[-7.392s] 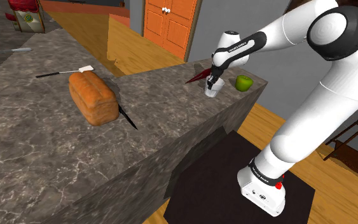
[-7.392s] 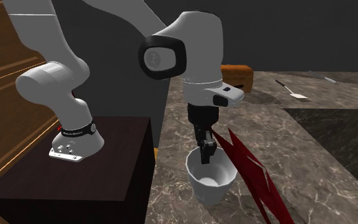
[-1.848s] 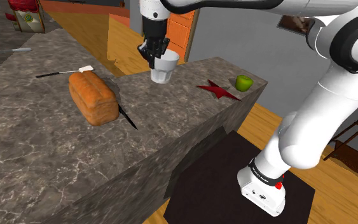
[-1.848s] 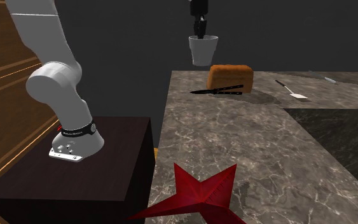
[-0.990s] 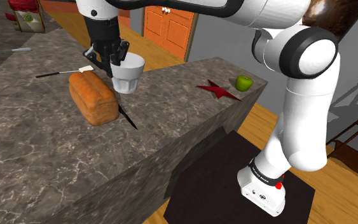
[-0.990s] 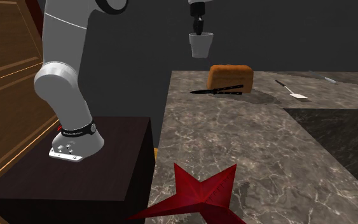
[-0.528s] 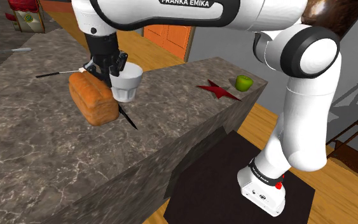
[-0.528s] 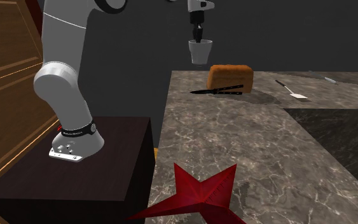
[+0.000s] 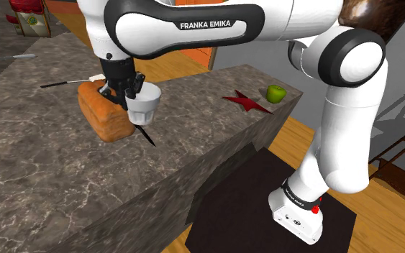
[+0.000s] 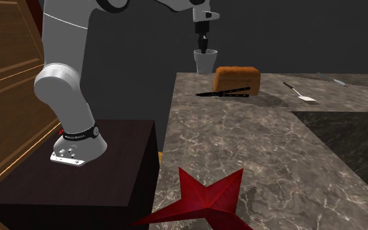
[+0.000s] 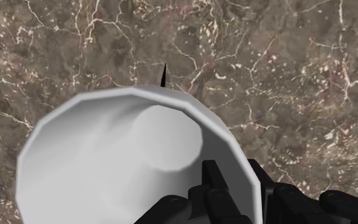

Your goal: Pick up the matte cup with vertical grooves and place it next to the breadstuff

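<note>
Lower now, cup [image 9: 144, 106] hangs above marbled counter [image 9: 49, 172] beside loaf [image 9: 98, 122].

Loaf [image 9: 96, 118] and knife [image 9: 147, 137] right by cup [image 9: 143, 108]; open counter [image 9: 64, 180] elsewhere.

One piece of writing reads clearly: FRANKA EMIKA, in white capitals on the dark panel of the arm's [image 9: 215, 25] big link, which passes just above the white cup [image 9: 143, 105] in the shoulder view. Far below and to the right of the cup in that view, the dark band [image 9: 299, 195] round the arm's foot carries a line of small white lettering, too small to make out. The same band [image 10: 78, 134] in the second exterior view, well down and left of the cup [image 10: 205, 61], is no clearer. Up and left of the cup in the shoulder view, a box [image 9: 29, 18] bears a red and green label — its words cannot be read.
</note>
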